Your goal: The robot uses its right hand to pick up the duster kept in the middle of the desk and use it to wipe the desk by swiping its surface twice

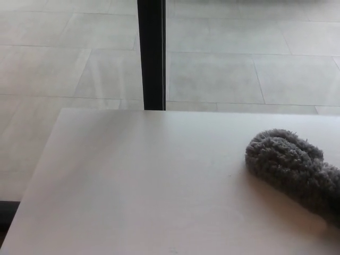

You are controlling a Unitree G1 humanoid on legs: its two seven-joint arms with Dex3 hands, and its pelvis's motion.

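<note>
The duster (292, 167) lay flat against the tabletop (133, 186) near its right edge, suited to wiping; neither hand showed, so grip unknown.

I seem to be in an office or lobby-like indoor space. I look down on a plain, pale, matte desk (133, 180), bare across most of its top. Beyond it lies a floor of large light-grey tiles (223, 74), crossed by an upright black post (151, 53).
</note>
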